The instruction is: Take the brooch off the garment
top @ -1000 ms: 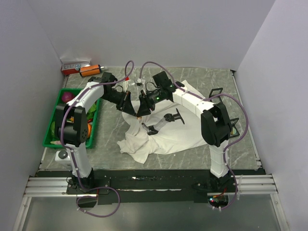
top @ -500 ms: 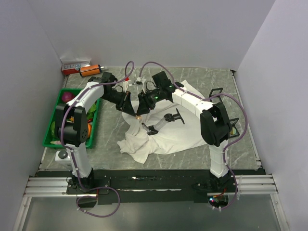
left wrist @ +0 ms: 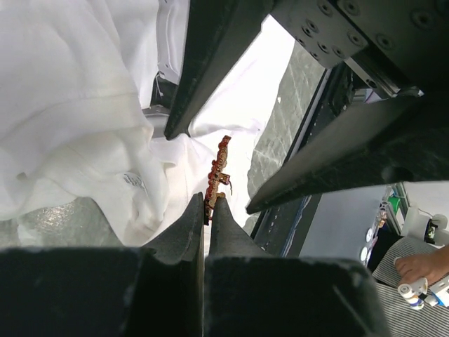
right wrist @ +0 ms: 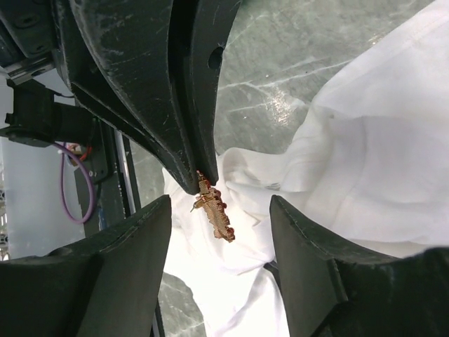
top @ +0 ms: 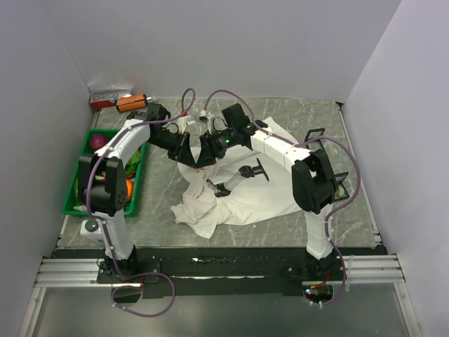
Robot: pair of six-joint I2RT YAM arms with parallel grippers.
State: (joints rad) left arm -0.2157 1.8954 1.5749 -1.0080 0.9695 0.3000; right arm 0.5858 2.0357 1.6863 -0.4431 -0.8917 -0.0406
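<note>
The brooch (left wrist: 219, 172) is a small gold and red trinket. My left gripper (left wrist: 208, 203) is shut on its end. In the right wrist view the brooch (right wrist: 216, 210) hangs from the left gripper's fingertips (right wrist: 189, 168), above the white garment (right wrist: 365, 140) with no cloth clinging to it. My right gripper (right wrist: 219, 214) is open, with one finger on each side of the brooch and neither touching it. In the top view both grippers (top: 191, 153) (top: 203, 160) meet over the garment's far left part (top: 238, 200).
A green basket (top: 72, 208) of fruit stands at the left. An orange-and-black cylinder (top: 131, 102) and a red-white box (top: 109, 95) lie at the back left. A black stemmed object (top: 256, 170) lies on the garment. Black frames (top: 316, 133) lie at the right.
Both grippers have shifted slightly toward the back of the table together, and the brooch has stayed in the left gripper's tips.
</note>
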